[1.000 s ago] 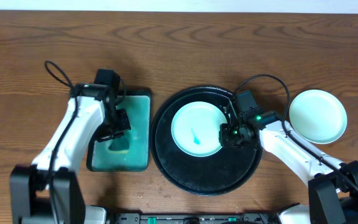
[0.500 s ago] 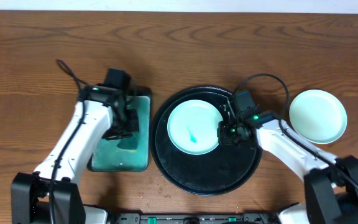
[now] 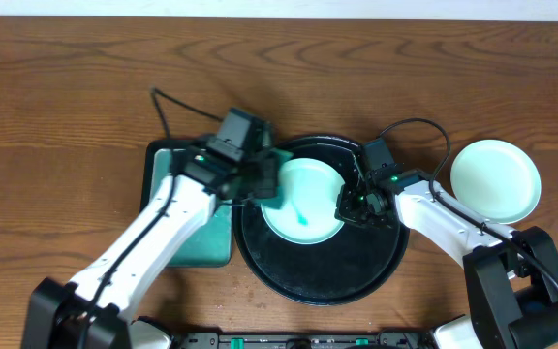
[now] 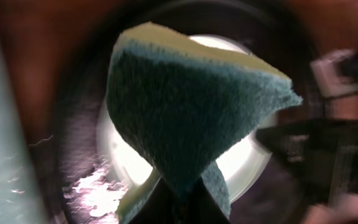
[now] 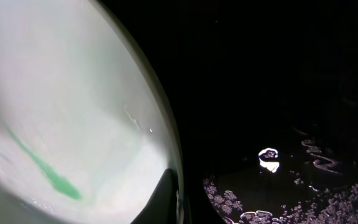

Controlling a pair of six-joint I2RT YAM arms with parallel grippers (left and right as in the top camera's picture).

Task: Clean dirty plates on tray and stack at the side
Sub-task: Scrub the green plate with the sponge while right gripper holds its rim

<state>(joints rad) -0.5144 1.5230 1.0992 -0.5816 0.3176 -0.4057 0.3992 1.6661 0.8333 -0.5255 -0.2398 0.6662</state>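
1. Pinching the right rim of the dirty plate (image 3: 320, 192), the right tool (image 3: 349, 206) is pressed together on that edge, just right of the overhead frame's centre. The right wrist view shows 2 fingers (image 5: 165, 198), one on each side of the rim.
2. The plate lies inside the round black tray (image 3: 318, 276), in its upper half, and carries a short teal smear (image 3: 304, 215) near its middle.
3. The left tool (image 3: 260, 179) is clamped on a teal-and-yellow sponge (image 4: 191, 112), which hangs over the plate's upper-left edge. The left wrist view is too blurred to tell whether sponge and plate touch.
4. In the overhead frame the smear sits down and to the right of the sponge, so the wipe should probably travel that way, towards the right tool. The left arm is the nearer one for this, and the right tool on the opposite rim looks placed to brace the plate.
5. A clean-looking plate (image 3: 495, 180) rests on the bare bench (image 3: 279, 78) at the frame's right, apart from the tray.
6. A rectangular tray (image 3: 160, 174) with a teal pad lies just left of the round one.
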